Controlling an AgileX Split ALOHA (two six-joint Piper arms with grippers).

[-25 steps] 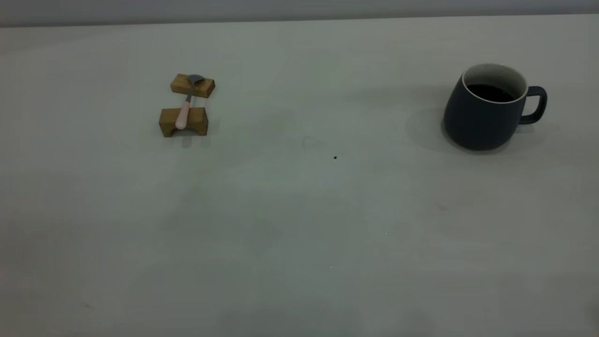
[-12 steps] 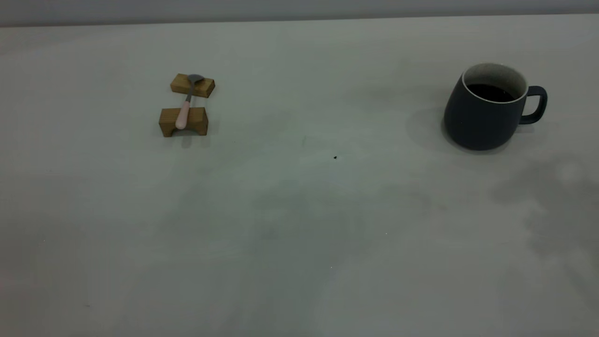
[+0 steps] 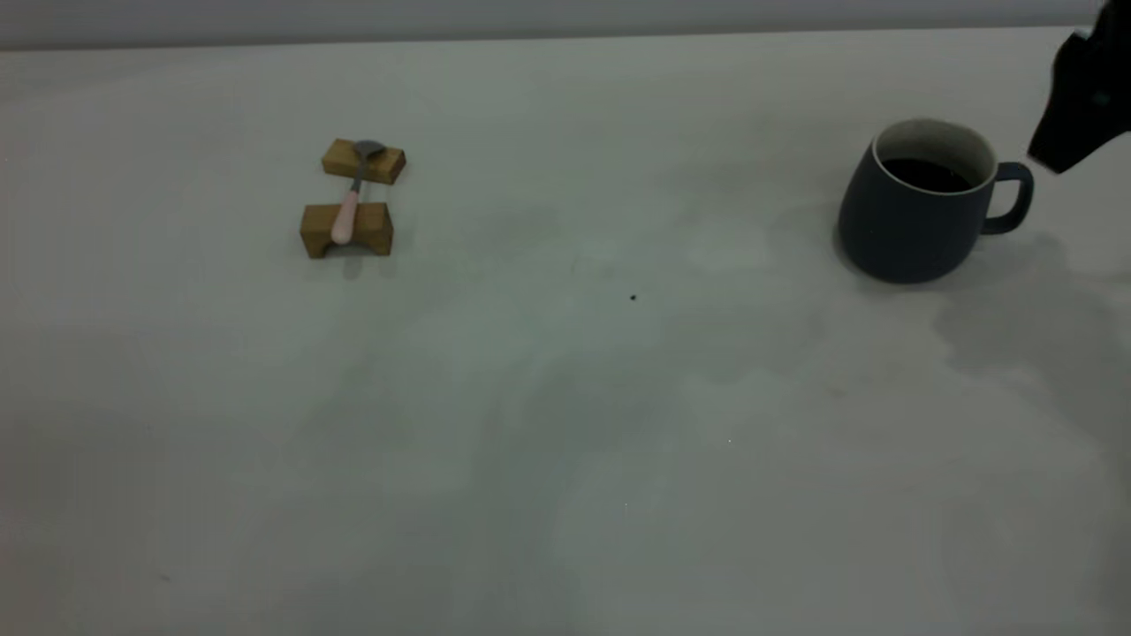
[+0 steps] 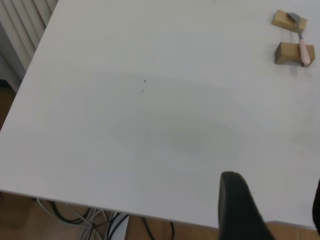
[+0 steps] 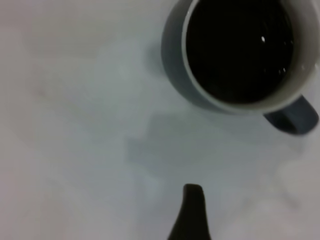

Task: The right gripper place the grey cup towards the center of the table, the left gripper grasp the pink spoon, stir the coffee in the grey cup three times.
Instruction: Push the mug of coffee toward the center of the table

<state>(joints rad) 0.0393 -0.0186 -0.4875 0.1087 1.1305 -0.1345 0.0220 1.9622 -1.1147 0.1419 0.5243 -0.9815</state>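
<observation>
Nearest the exterior camera, the table (image 3: 565,442) lies as a broad, pale surface, and I count one tiny dark speck (image 3: 633,298) near its middle.

Beyond the speck stand the task's things: one pink spoon (image 3: 349,208), two wooden blocks, one grey cup (image 3: 910,225).
- The spoon is at the left of the table and bridges the two blocks. Its pale pink handle rests on the near block (image 3: 371,228), which has an arched underside. Its grey metal bowl lies on the far block (image 3: 389,166), which is flat.
- The cup stands upright at the right of the table, well apart from the spoon. It is dark slate-grey and rounded, wider at the base, with a thin white rim and a pale inside. Its loop handle (image 3: 1016,199) points towards the right edge.
- One pool of coffee (image 3: 923,174) sits inside the cup, dark and glossy, below the rim.

Farthest back, the right gripper (image 3: 1082,97) shows as a dark shape at the right edge, above and just beside the cup's handle but apart from it. I cannot tell whether it is open or closed.

I see the left gripper (image 4: 277,210) only in its own wrist view. It hangs over the table's edge, well away from the spoon, with its two fingers (image 4: 237,205) spread wide and holding nothing.
</observation>
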